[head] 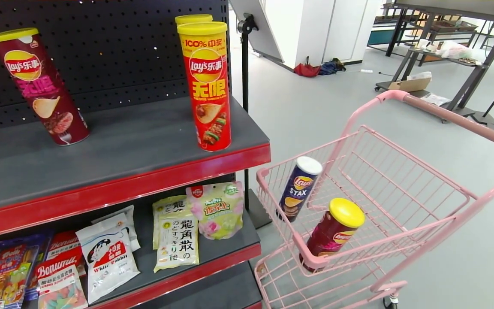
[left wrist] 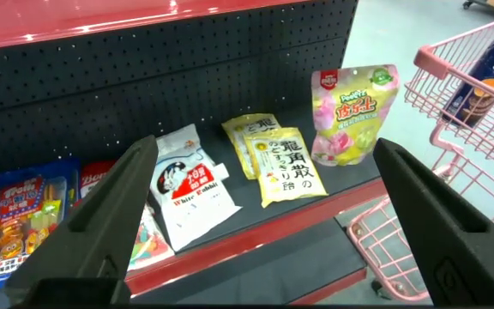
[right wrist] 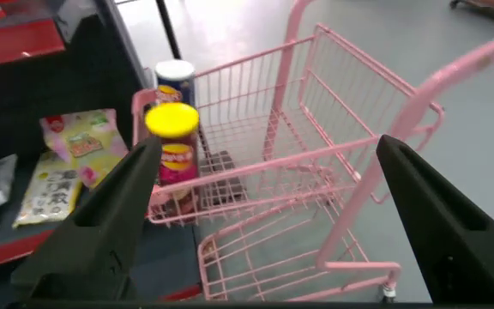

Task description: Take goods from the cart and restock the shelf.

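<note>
Left gripper [left wrist: 264, 154]: jaws spread wide, nothing held.
Right gripper [right wrist: 268, 148]: jaws spread wide, nothing held.
Ahead of left jaws: the lower dark shelf with red front edge [left wrist: 238, 227]. On it, a white plastic snack bag [left wrist: 187, 184], yellow-white candy bags [left wrist: 277, 159] and a pink-green pouch [left wrist: 350, 103] lie across the gap's span, apart from both fingers.
Ahead of right jaws: the pink wire shopping cart [right wrist: 350, 150] spans the gap. A maroon chip can with yellow lid [right wrist: 175, 154] stands in the basket just beyond one fingertip. A dark blue chip can with white lid [right wrist: 175, 81] stands close behind it, farther from the jaws.
Edges: the cart's front rim is near the shelf end, with a strip of grey floor [head: 315, 98] between them. The upper grey shelf board [head: 122, 146] ends in a red lip.
Open room: bare board between the maroon shelf can [head: 39, 86] and the red chip can with yellow lid [head: 207, 86]; wide floor past the cart.
Count, cart: two cans.
Count, upper shelf: three cans; the third stands behind the red one, seen as a yellow lid [head: 193, 18].
Count, lower shelf: one pouch, two yellow-white bags, two white bags; the bags at the far end are too crowded to count.
</note>
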Tool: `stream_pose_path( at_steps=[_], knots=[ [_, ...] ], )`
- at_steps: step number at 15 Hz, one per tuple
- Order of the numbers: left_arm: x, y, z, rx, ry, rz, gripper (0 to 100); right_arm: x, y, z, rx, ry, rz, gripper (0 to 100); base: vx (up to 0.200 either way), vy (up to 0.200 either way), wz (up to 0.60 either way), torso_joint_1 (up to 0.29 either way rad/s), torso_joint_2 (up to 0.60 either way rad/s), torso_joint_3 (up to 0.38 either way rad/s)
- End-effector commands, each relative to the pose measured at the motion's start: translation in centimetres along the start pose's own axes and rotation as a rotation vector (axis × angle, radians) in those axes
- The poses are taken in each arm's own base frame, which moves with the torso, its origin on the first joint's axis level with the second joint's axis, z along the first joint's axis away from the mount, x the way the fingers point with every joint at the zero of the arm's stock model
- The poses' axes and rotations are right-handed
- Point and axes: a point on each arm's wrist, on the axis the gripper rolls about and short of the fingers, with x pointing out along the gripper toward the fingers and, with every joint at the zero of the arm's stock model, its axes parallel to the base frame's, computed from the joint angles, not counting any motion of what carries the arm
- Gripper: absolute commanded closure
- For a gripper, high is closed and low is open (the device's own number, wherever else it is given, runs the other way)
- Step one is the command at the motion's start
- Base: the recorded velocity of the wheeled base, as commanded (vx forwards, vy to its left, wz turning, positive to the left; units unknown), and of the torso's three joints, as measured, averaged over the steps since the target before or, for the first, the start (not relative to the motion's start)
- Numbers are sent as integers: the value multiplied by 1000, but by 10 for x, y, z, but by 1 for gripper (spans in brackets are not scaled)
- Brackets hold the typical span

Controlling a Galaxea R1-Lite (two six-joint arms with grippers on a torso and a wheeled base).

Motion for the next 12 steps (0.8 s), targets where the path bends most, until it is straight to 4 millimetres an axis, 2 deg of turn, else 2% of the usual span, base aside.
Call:
stream_pose_path(
  at_steps=[1,2,3,6,7,8,12],
  knots=[
    [0,0,0,0,1,0,0,140,13,66,41,309,168,0,0,0,0,0,0,0],
    [0,0,0,0,1,0,0,147,13,63,45,316,172,0,0,0,0,0,0,0],
    [0,0,0,0,1,0,0,186,18,23,54,393,199,0,0,0,0,0,0,0],
    [0,0,0,0,1,0,0,218,27,-25,56,480,282,0,0,0,0,0,0,0],
    [0,0,0,0,1,0,0,218,27,-25,56,480,282,0,0,0,0,0,0,0],
    [0,0,0,1,1,0,0,222,35,-38,59,535,334,0,0,0,0,0,0,0],
    [0,0,0,4,1,-1,0,229,43,-49,55,586,363,0,0,0,0,0,0,0]
  ],
)
